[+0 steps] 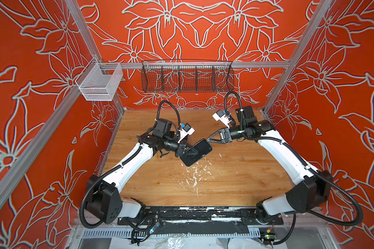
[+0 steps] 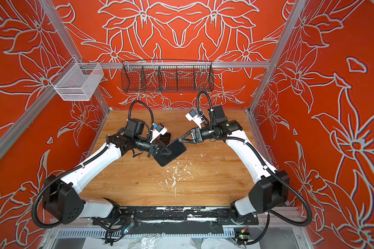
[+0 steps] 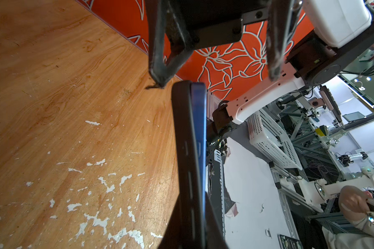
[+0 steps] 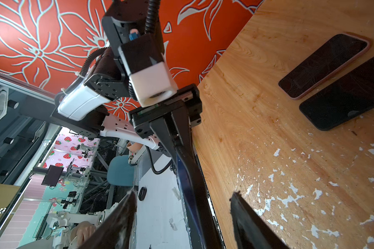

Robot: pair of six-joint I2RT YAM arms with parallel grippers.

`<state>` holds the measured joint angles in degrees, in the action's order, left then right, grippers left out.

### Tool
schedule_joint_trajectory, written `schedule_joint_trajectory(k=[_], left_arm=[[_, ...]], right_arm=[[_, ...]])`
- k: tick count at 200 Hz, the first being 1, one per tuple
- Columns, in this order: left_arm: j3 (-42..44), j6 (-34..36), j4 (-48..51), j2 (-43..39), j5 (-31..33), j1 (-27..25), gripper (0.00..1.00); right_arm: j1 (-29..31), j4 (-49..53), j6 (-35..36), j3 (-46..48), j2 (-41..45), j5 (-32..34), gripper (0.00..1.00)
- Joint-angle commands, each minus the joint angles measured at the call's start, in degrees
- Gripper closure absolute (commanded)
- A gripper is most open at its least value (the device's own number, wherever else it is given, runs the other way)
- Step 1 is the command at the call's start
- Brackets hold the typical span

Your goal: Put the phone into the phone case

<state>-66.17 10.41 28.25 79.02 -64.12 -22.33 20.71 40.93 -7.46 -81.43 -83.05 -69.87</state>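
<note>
Above the middle of the wooden table (image 1: 225, 183), the left gripper (image 1: 195, 151) is clamped tight on the left part of the phone (image 1: 203, 148) and holds it off the wood. The phone's blue edge lies against the dark phone case (image 3: 181, 140), which is on the side facing the table. The right gripper (image 1: 208, 140) stands at the phone's far-right corner with its fingers (image 3: 160, 64) spread wide, gripping nothing. A pink-rimmed handset (image 4: 324, 66) and a dark handset (image 4: 350, 92) lie flat side by side on the table just beyond the left gripper.
</note>
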Motion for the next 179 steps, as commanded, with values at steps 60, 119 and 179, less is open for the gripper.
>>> schedule_joint_trajectory(k=[60,119,179], left_arm=[[-0.5,4.2,-1.3,-1.4,-1.7,-1.0,1.00],[0.2,3.5,-2.5,-1.1,-1.7,-0.9,1.00],[1.3,2.4,-3.3,-1.3,-1.3,-0.9,1.00]], right_arm=[[4.1,1.1,3.1,1.0,-0.8,-1.6,0.46],[4.3,0.8,2.8,0.7,-1.0,-1.1,0.88],[4.3,0.3,3.2,0.3,0.8,3.6,1.00]])
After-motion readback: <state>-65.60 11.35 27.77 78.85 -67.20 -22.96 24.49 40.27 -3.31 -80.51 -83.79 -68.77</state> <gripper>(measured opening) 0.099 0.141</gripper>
